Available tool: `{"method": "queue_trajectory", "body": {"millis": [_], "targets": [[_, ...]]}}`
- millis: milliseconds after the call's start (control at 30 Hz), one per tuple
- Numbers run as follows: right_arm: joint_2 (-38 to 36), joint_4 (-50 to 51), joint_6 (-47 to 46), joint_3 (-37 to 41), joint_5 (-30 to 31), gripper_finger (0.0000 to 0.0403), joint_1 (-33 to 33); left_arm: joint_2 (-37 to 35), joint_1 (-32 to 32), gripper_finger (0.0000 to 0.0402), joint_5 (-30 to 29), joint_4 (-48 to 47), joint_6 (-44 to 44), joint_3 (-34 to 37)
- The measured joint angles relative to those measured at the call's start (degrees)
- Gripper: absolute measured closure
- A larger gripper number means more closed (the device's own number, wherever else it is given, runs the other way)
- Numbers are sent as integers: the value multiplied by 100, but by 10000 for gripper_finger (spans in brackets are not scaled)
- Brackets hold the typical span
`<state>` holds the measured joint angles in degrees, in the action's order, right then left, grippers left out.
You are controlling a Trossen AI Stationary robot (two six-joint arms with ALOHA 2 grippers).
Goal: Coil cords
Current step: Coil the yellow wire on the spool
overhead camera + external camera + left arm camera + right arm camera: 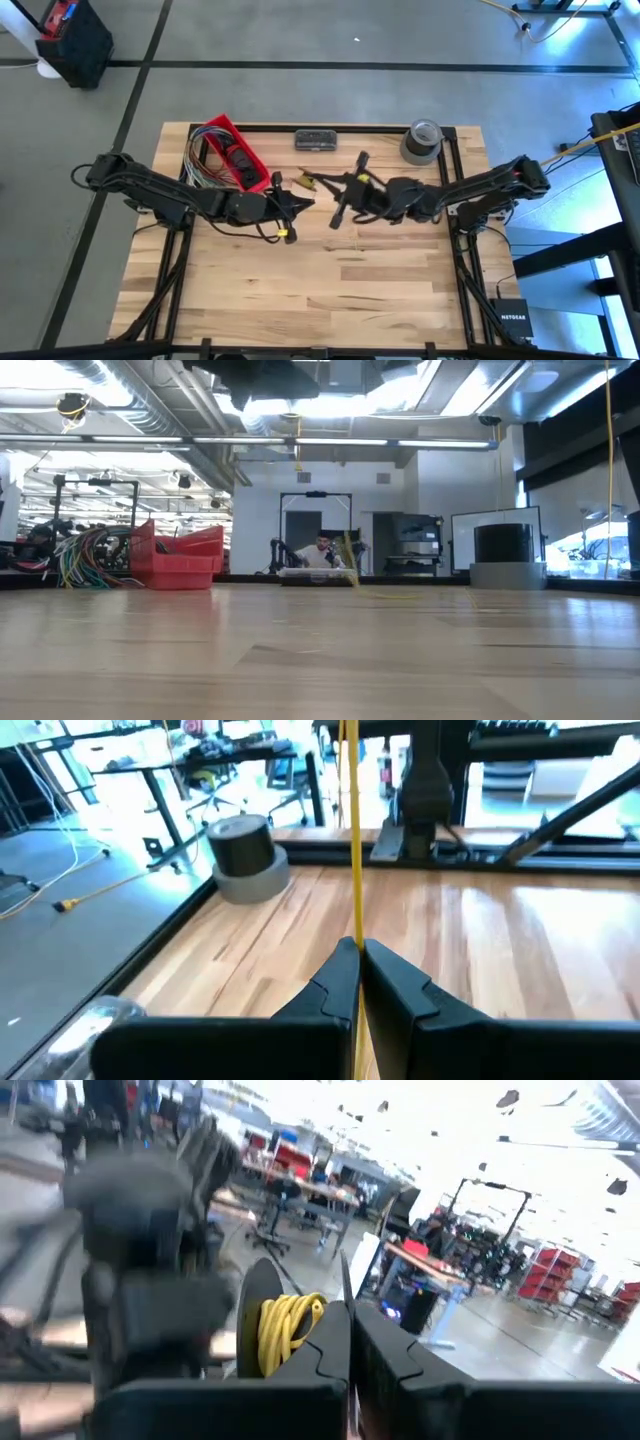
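Note:
The cord [352, 840] is a thin yellow string. It runs straight and taut out of my left gripper [358, 945], which is shut on it. Both grippers meet above the far middle of the table: my left gripper [303, 200] faces my right gripper [342, 195], which is also shut. A small coil of the cord [290, 1330] sits against one finger of my right gripper [350, 1315]. In the low view, strands of cord [350, 558] hang down and a slack length [400, 595] lies on the wood. My left gripper pinches a single strand of the cord [354, 982] between its two fingers, which point nearly level toward the table's right. The strand leaves the fingertips taut and clear of the table. My right gripper carries a coil of several turns [285, 1342] against the outer side of one finger [322, 1355]. The coil is clear of the table. Where the cord passes between the fingers is hidden by the fingers themselves.
A red bin [232, 152] with multicoloured wires stands at the far left, a dark flat box [315, 139] at the far middle and a tape roll [422, 140] at the far right. Bare wood [320, 290] lies toward the near edge. A person [322, 550] sits far behind the table.

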<state>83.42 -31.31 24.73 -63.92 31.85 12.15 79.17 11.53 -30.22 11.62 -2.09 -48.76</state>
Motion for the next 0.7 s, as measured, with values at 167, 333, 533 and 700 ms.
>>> {"method": "queue_trajectory", "body": {"millis": [167, 333, 533, 700], "targets": [[-475, -5, 95, -11, -70, 397, 30, 9, -3, 394, 2, -17, 41, 3], [-948, -33, 105, -20, -152, 397, 28, 12, -67, 394, 7, -122, 72, 47], [-1392, 34, 128, -107, -215, 397, 28, 20, -175, 394, 8, -531, 46, 54], [-1604, 186, 123, -543, -386, 397, 28, 28, -281, 394, 39, -1261, 35, 89]]}}
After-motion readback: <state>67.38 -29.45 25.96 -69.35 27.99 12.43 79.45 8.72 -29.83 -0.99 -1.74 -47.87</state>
